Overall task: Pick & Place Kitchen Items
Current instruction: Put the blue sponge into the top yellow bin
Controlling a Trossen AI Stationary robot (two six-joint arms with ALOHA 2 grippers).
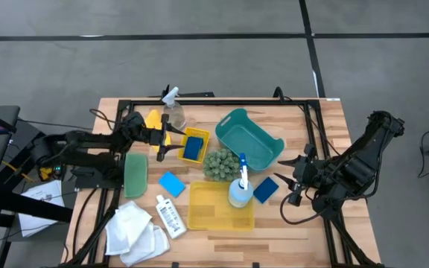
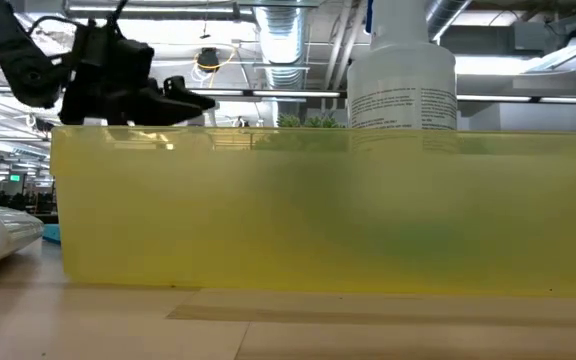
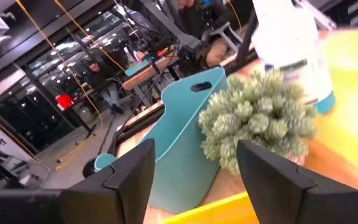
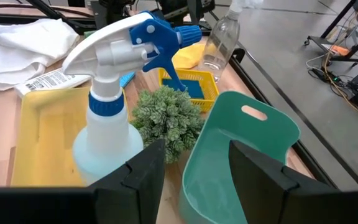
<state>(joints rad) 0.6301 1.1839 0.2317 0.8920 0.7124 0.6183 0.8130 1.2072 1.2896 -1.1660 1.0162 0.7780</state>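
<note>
A yellow bin (image 2: 318, 210) fills the low view, with the blue-and-white spray bottle (image 1: 240, 186) just behind it at the bin's far right corner. The left gripper (image 1: 164, 143) hangs with fingers apart beside the small yellow basket (image 1: 194, 144) holding a blue sponge (image 1: 193, 148) — the clear bottle (image 1: 174, 109) stands behind. The right gripper (image 1: 295, 179), fingers apart, sits near the surface's right edge, a second sponge (image 1: 265, 189) just beside it. The green ball (image 1: 220, 164) and teal basket (image 1: 249, 138) crowd the middle; cloths (image 1: 135, 227) lie front-left.

Translucent yellow plastic bin (image 2: 318, 215), wooden table (image 1: 289, 223)
</note>
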